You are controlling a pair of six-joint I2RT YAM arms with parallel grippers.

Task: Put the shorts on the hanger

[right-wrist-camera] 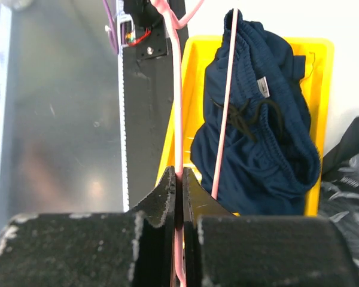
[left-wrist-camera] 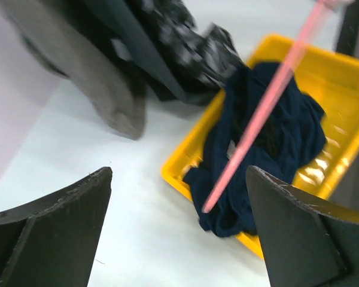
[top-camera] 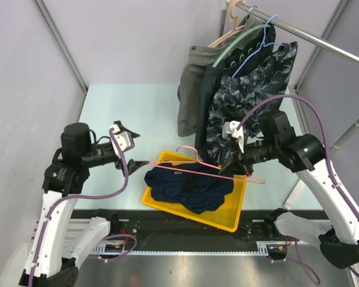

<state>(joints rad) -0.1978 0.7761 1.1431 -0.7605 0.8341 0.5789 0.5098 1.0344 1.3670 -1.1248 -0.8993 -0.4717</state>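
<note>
Navy shorts (top-camera: 191,186) bunched in yellow tray (top-camera: 226,220), near edge of desk, about centre. Right gripper (right-wrist-camera: 179,178) pinched tight on pink wire hanger (right-wrist-camera: 177,101), hanger high above tray and shorts; well clear of fabric. Left gripper (top-camera: 136,146) spread wide, holding nothing, left of tray. Patterned shorts (top-camera: 251,89) and grey shorts (top-camera: 191,89) hang on rail (top-camera: 323,42), far right corner.

No text can be read with certainty. A small white label (right-wrist-camera: 262,88) is seen at the waistband of the shorts (right-wrist-camera: 257,149), but its print is too small to be made out. Pale lettering is perhaps printed on the patterned shorts (right-wrist-camera: 347,173), though it is blurred.
</note>
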